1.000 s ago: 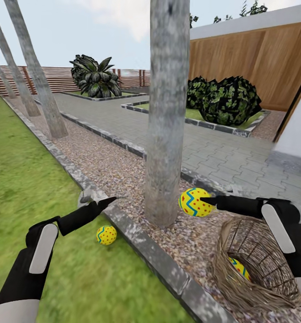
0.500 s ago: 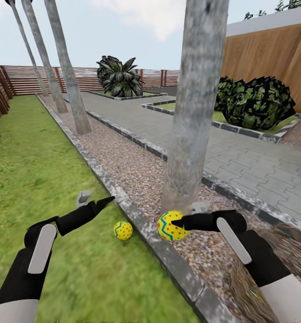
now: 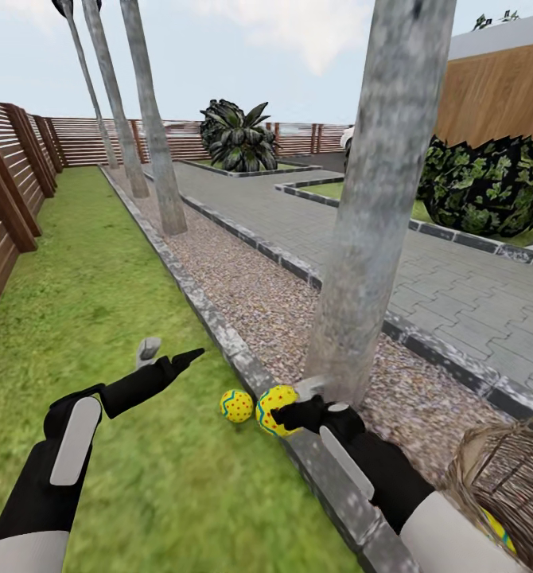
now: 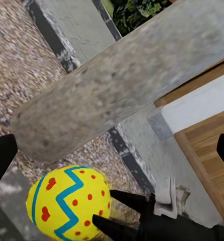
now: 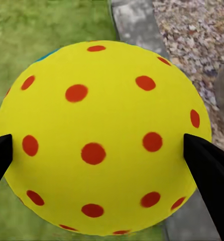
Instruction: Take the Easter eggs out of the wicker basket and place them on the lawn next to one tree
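Egg orientation: the held egg (image 3: 276, 410) sits low centre in the head view, above the grey stone kerb (image 3: 219, 328). Its red-dotted end faces the right wrist camera (image 5: 104, 138). In the left wrist view (image 4: 69, 203) the blue-green zigzag band runs around its girth. Long axis cannot be told with certainty.

Second egg (image 3: 236, 406) lies on the lawn (image 3: 99, 318), just left of the held egg and just beside the kerb. Whether the two eggs touch cannot be told.

Wicker basket (image 3: 505, 493), lower right corner of the head view, stands on the pebble gravel (image 3: 258, 294). A patch of yellow with a blue-green band, the third egg (image 3: 499, 529), shows through the weave.

Right tool (image 3: 289, 407): closed on the held egg, one dark finger on each side of it in the right wrist view.

Left tool (image 3: 171, 356): lower left of the head view, over the lawn, fingers parted, holding nothing.

Tree (image 3: 378, 199) rises from the gravel just behind the held egg, right of centre. Further trunks (image 3: 159, 151) stand along the gravel strip, upper left. Slatted wooden fence (image 3: 12, 199) at the left edge and across the far end.
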### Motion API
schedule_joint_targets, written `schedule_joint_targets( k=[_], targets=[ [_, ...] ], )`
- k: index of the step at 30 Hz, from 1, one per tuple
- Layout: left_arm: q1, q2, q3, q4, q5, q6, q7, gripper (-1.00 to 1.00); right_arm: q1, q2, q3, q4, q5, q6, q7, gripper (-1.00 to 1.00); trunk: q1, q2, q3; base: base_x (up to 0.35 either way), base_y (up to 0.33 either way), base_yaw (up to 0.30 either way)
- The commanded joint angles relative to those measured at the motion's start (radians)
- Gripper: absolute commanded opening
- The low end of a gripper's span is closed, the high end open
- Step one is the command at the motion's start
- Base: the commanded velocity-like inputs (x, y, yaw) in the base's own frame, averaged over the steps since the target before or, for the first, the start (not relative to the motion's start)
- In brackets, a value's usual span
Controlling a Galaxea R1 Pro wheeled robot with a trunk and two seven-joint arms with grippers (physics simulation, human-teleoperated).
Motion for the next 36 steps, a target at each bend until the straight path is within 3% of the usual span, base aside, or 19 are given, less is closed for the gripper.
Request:
schedule_joint_targets(
  k=[1, 3, 5, 7, 16, 19, 24, 28, 36],
  targets=[
    [-0.001, 0.0, 0.0, 0.0, -0.001, 0.006, -0.004, 1.0, -0.002, 0.021, 0.006, 0.042, 0.003, -0.021, -0.019, -1.0, 0.0, 0.0, -0.001, 0.0, 0.0, 0.003],
    [-0.001, -0.001, -0.002, 0.0, -0.001, 0.006, -0.004, 1.0, -0.003, 0.088, 0.007, 0.163, 0.075, -0.093, -0.027, -1.0, 0.0, 0.0, -0.001, 0.0, 0.0, 0.001],
    [-0.001, -0.001, -0.003, -0.001, -0.001, 0.006, -0.004, 1.0, -0.005, 0.132, 0.006, 0.249, 0.149, -0.179, -0.029, -1.0, 0.0, 0.0, -0.001, 0.0, 0.0, 0.0],
    [-0.001, -0.003, -0.004, 0.0, -0.001, 0.006, -0.004, 1.0, -0.007, 0.154, 0.006, 0.327, 0.177, -0.23, -0.029, -1.0, 0.0, 0.0, -0.001, 0.0, 0.0, 0.0],
    [-0.001, -0.01, -0.007, 0.0, -0.001, 0.007, -0.003, 1.0, -0.007, 0.163, 0.006, 0.365, 0.183, -0.263, -0.029, -1.0, 0.0, 0.0, -0.001, 0.0, 0.0, 0.17],
    [0.001, -0.017, -0.007, 0.001, -0.002, 0.007, -0.003, 1.0, -0.017, 0.179, 0.005, 0.38, 0.177, -0.271, -0.039, -1.0, 0.011, -0.021, -0.01, 0.0, 0.0, 0.017],
    [0.002, -0.053, -0.008, 0.012, -0.004, 0.004, -0.002, 1.0, -0.111, 0.206, 0.004, 0.602, 0.171, -0.311, -0.066, -1.0, 0.011, -0.021, -0.01, 0.0, 0.0, 0.001],
    [0.002, -0.059, -0.009, 0.016, -0.004, 0.003, -0.002, 1.0, -0.163, 0.21, 0.002, 0.7, 0.169, -0.337, -0.067, -1.0, 0.011, -0.021, -0.01, 0.172, 0.0, 0.0],
    [0.008, -0.066, -0.008, 0.015, -0.004, 0.001, -0.002, 1.0, -0.168, 0.213, 0.006, 0.71, 0.173, -0.404, -0.059, -1.0, 0.011, -0.021, -0.01, 0.159, 0.0, 0.0]
  ],
)
